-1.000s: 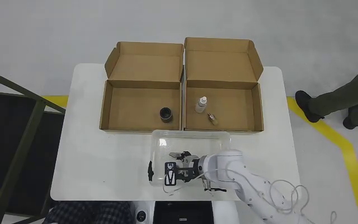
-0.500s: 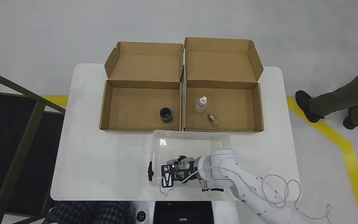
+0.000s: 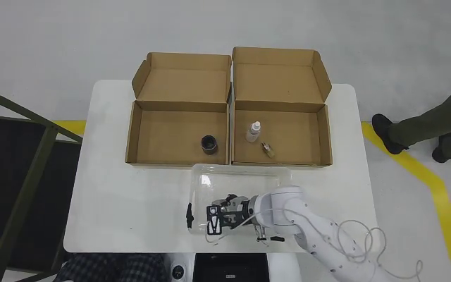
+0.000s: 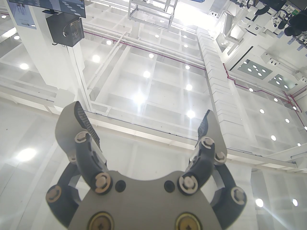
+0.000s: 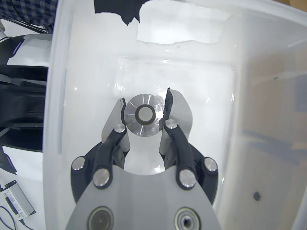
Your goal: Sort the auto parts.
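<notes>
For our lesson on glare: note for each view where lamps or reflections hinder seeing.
Left wrist view: ceiling lamps flare in streaks behind the open left gripper. Right wrist view: the clear bin glints, yet the metal ring in the right gripper reads plainly. Top view: even light on the table.
</notes>
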Robot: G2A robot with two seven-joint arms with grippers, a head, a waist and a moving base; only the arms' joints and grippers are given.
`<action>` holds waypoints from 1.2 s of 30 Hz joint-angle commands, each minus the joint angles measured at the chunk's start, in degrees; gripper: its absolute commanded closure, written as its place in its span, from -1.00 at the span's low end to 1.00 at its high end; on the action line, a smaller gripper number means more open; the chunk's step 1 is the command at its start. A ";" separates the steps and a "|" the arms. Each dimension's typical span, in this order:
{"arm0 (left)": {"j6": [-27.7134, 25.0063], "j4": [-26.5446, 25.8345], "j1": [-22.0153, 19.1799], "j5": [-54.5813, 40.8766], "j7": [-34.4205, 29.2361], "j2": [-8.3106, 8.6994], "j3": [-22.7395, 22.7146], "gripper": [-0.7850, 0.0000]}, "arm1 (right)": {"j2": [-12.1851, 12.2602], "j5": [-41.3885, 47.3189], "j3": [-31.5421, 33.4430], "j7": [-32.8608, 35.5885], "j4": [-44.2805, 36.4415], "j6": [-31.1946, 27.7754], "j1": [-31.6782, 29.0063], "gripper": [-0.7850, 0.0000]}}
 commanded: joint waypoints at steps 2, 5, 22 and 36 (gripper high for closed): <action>0.00 0.00 0.00 0.00 0.00 0.00 0.00 -1.00 | 0.30 0.68 0.86 -0.56 -0.77 -0.27 -0.35 1.00; 0.00 0.00 0.00 0.00 0.00 0.00 0.00 -1.00 | 0.58 1.75 1.75 -1.25 -1.31 -0.52 -0.56 1.00; 0.00 0.00 0.00 0.00 0.00 0.00 0.00 -1.00 | 2.47 16.72 11.40 -6.14 -4.31 0.96 -2.15 1.00; 0.00 0.00 0.00 0.00 0.00 0.00 0.00 -1.00 | 4.98 32.08 25.93 -11.66 -6.16 0.58 -7.32 1.00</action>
